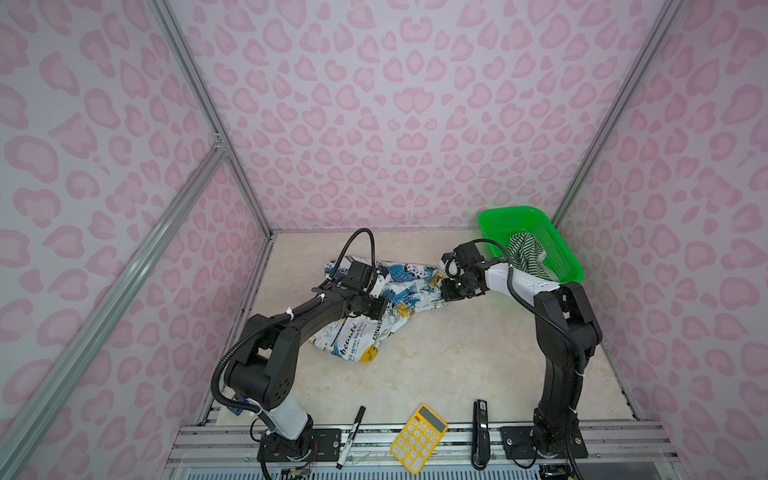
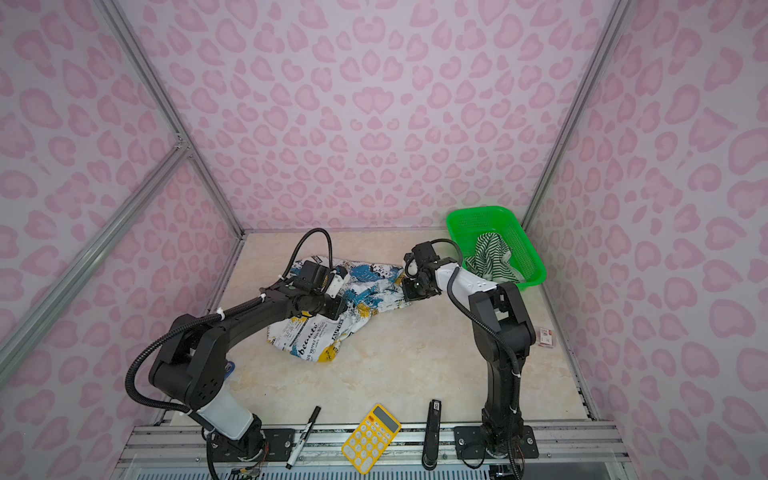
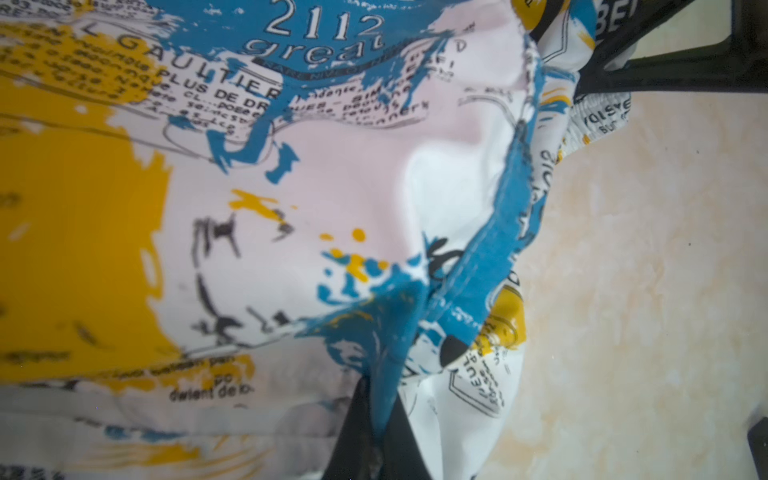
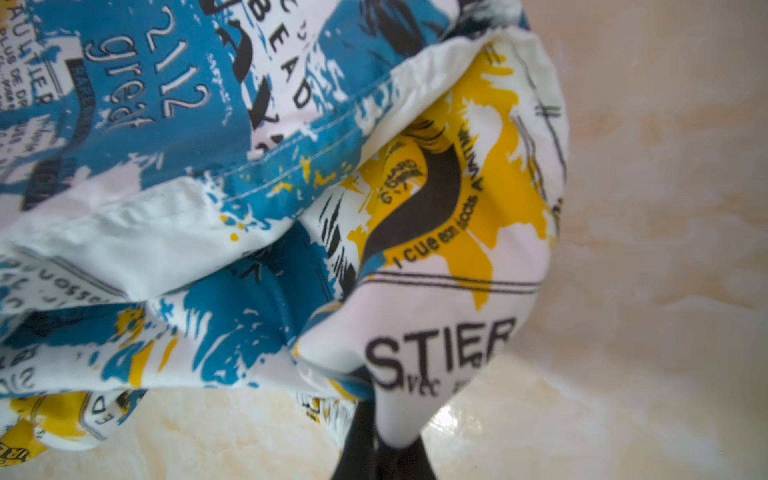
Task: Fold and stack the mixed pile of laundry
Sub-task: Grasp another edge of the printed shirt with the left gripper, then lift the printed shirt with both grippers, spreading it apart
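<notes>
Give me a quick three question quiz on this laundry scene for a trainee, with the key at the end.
1. True or false: the striped garment lies inside the green basket.
2. The left gripper and right gripper are both shut on what? A) printed garment B) striped garment C) green basket
3. What colour is the calculator?
Key: 1 true; 2 A; 3 yellow.

Robot lab test cell. Aluminium frame [image 1: 158, 231] carries pink printed walls [image 1: 415, 104]. Two arms [image 1: 561, 332] are bolted to a slotted rail [image 1: 623, 436].
</notes>
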Controlling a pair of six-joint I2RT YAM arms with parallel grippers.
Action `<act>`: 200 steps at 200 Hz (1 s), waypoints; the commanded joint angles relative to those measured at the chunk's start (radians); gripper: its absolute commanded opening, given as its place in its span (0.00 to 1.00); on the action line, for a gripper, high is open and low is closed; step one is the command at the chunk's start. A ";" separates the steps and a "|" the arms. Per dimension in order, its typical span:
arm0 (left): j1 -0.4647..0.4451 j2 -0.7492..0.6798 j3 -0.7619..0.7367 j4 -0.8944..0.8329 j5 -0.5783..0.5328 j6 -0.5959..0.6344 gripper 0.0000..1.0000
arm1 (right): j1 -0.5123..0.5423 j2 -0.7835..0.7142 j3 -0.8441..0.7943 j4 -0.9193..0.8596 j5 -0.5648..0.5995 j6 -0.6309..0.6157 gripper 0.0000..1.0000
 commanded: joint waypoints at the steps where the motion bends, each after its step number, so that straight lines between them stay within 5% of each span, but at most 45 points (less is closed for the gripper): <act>1: 0.001 -0.029 0.024 -0.006 0.005 -0.020 0.05 | -0.010 -0.015 -0.008 0.008 0.006 0.002 0.00; 44: 0.003 -0.104 0.223 -0.158 -0.103 -0.068 0.03 | -0.015 -0.081 0.068 -0.137 0.165 -0.063 0.00; 97: 0.125 -0.091 0.824 -0.379 -0.249 -0.080 0.03 | -0.012 -0.206 0.358 -0.349 0.498 -0.171 0.00; 157: 0.286 0.167 1.527 -0.529 -0.221 -0.084 0.03 | -0.002 -0.232 0.749 -0.264 0.796 -0.419 0.00; 200: 0.358 0.042 1.385 -0.396 -0.140 -0.109 0.03 | 0.055 -0.299 0.724 -0.277 0.816 -0.562 0.00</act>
